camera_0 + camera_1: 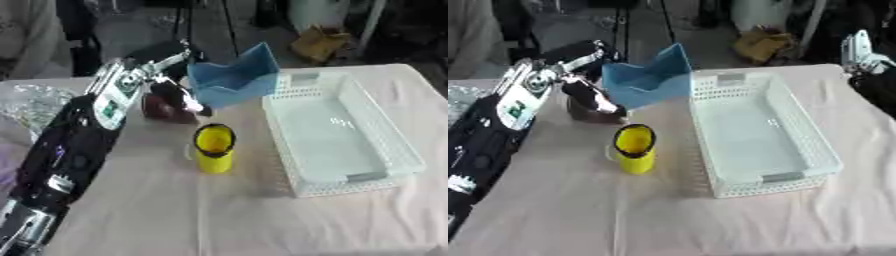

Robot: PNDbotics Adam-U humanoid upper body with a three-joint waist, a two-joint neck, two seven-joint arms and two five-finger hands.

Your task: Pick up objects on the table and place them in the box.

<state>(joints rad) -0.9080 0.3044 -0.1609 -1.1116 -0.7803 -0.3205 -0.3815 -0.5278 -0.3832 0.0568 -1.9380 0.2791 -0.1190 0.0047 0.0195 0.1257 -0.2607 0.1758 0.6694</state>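
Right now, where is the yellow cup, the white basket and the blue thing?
yellow cup [214,159], left eye view, on its side wall.
white basket [710,82], right eye view, on its far rim.
blue thing [658,85], right eye view, on its front face.

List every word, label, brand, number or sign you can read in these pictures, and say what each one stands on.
None can be read.
The green and white panel on the left arm may carry markings, but they are too blurred to read.
The yellow cup, blue box and white basket show no text.
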